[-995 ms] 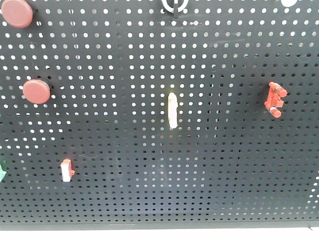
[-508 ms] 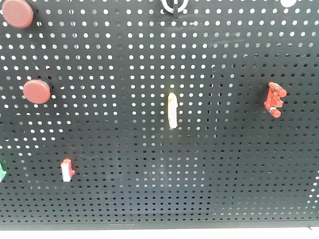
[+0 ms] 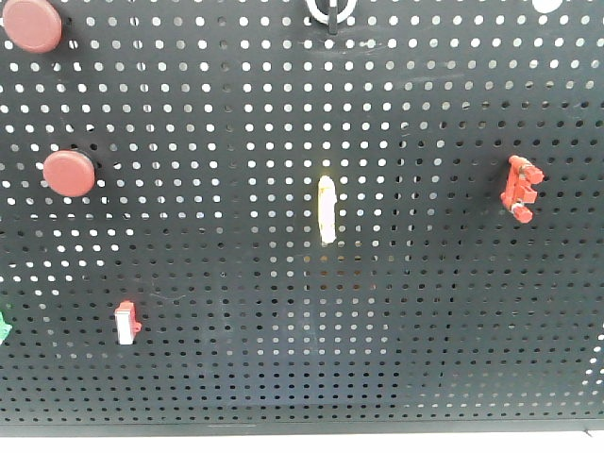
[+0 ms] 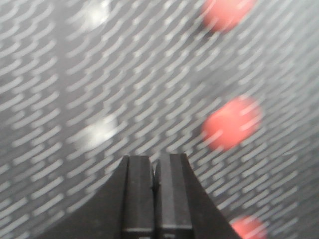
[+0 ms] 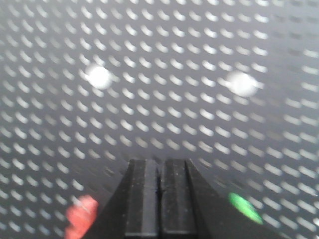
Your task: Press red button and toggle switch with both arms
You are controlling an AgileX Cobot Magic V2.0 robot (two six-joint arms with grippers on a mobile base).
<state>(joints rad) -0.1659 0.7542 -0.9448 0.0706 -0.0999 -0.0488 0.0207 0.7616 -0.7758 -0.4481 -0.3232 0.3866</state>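
Note:
A black pegboard [image 3: 283, 113] fills the front view. Two round red buttons sit at its left, one at the top corner [image 3: 33, 24] and one lower [image 3: 69, 173]. The bright-red notched toggle switch [image 3: 520, 188] is mounted at the right. Neither arm shows in the front view. In the blurred left wrist view my left gripper [image 4: 155, 160] is shut with nothing in it, and a red blob [image 4: 232, 123] lies up and to its right, apart from it. My right gripper [image 5: 159, 162] is also shut and holds nothing. A blurred red shape [image 5: 79, 217] sits low to its left; I cannot tell which switch it is.
A pale yellow upright lever [image 3: 327, 209] stands mid-board. A small red-and-white switch [image 3: 125, 323] is at the lower left, with a green piece [image 3: 3, 327] at the left edge. A white ring [image 3: 330, 11] hangs at the top. A green blob [image 5: 244, 207] lies right of the right gripper.

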